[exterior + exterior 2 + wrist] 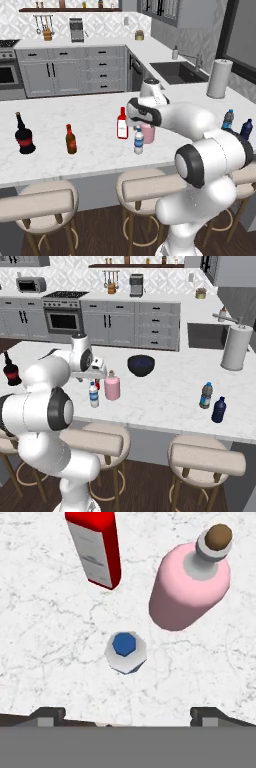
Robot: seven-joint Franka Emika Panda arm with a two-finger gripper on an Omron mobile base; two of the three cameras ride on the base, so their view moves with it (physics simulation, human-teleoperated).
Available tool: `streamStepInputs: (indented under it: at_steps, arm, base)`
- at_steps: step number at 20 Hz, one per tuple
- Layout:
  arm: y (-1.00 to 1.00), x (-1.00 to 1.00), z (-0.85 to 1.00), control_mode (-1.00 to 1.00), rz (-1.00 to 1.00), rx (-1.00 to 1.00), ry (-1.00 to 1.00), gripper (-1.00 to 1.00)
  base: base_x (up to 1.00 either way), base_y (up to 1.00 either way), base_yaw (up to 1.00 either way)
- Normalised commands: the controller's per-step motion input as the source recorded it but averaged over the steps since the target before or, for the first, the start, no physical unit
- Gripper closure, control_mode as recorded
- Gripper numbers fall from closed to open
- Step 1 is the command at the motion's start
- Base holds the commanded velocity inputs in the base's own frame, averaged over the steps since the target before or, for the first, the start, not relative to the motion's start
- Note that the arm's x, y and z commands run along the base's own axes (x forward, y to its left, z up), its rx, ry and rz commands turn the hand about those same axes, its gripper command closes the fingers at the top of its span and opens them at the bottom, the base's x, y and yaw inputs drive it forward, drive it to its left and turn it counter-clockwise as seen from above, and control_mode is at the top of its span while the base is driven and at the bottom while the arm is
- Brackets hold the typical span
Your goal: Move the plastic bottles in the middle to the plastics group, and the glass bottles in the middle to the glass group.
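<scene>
While our arm reaches over the middle of the counter [75,117], its own links hide much of what it works on: in the left base view the forearm covers the top of the pink bottle [148,133], and in the right base view the hand hides nearly all of the red bottle [97,385]. We see our gripper [125,714] spread wide and holding nothing, its two finger tips well apart at the bottom of the hand view, above the counter's near edge. The water bottle [125,652] stands upright on the marble, seen from straight above, so its cap looks blue here and its label is hard to read. Beyond it stand the pink bottle and the red bottle, the red one cut off at the top edge. On our left stand the black bottle [24,134] and the brown bottle [71,139]; in the right base view the brown one is hidden behind the arm. Far right, near the counter's end, stand the blue-capped bottle [205,395] and the dark blue bottle [218,410], close together.
</scene>
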Motion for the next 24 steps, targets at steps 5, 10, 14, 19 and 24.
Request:
streamStepInputs:
  at_steps: [5,10,14,19,24]
  arm:
    - [0.06,0.45,-0.30,-1.00,0.00,0.00,0.03,-1.00]
    - [0.01,0.19,-0.17,-1.00,0.00,0.00,0.00,-1.00]
    - [0.00,0.03,-0.07,-1.00,0.00,0.00,0.00,-1.00]
    - [0.00,0.03,-0.14,-1.00,0.00,0.00,0.02,-1.00]
    - [0.00,0.03,-0.21,-1.00,0.00,0.00,0.02,-1.00]
  base:
    - [0.00,0.00,0.00]
    - [0.00,0.00,0.00]
    - [0.00,0.00,0.00]
    - [0.00,0.00,0.00]
    - [0.00,0.00,0.00]
